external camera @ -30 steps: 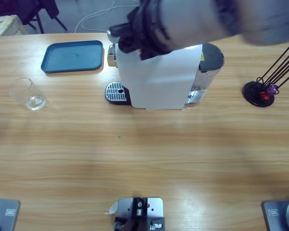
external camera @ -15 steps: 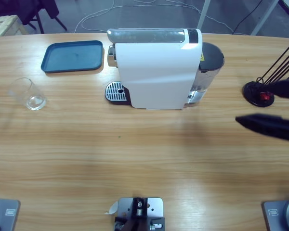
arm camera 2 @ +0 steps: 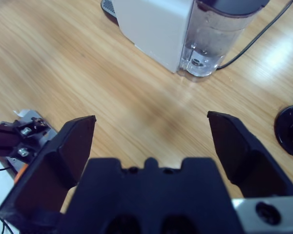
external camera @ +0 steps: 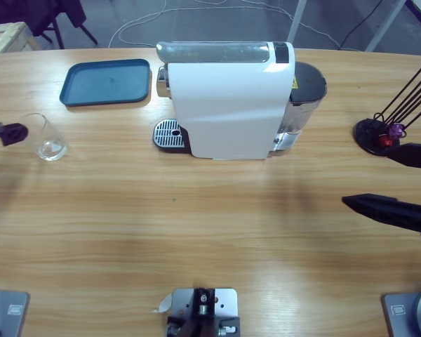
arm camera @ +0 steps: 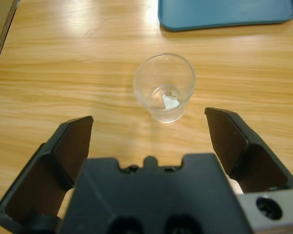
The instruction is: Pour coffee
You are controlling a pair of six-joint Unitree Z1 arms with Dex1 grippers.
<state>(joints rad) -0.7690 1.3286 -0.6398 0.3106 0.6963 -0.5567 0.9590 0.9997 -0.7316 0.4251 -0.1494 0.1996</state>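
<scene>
At the far left of the high view, the left gripper (external camera: pixel 1 131) peeks in from the edge, and only a small black tip of it shows there. In the left wrist view its two black fingers (arm camera: pixel 73 141) are spread wide open and hold nothing. Just beside that tip stands a clear plastic cup (external camera: pixel 42 136), upright on the wooden surface (external camera: pixel 196 225). In the left wrist view the cup (arm camera: pixel 164 87) sits ahead of the fingers, in line with the gap between them, not touching either one. A small white bit lies at the bottom of it.

Behind the cup, near the far edge, lies a flat blue tray (external camera: pixel 107 82).

Next comes the white coffee machine (external camera: pixel 228 105), in the middle. Its small round drip grate (external camera: pixel 168 133) sticks out on the left side. A clear water tank (external camera: pixel 303 105) with a dark lid sits on its right side.

Further right stands a black wire stand (external camera: pixel 379 133) with a round base, and a purple and a red thing rest on the base.

At the far right, the right gripper (external camera: pixel 407 182) comes in from the edge. Its fingers (external camera: pixel 382 206) are wide open too, with only bare surface between them. In the right wrist view they point toward the machine's tank end, well apart from it.
</scene>
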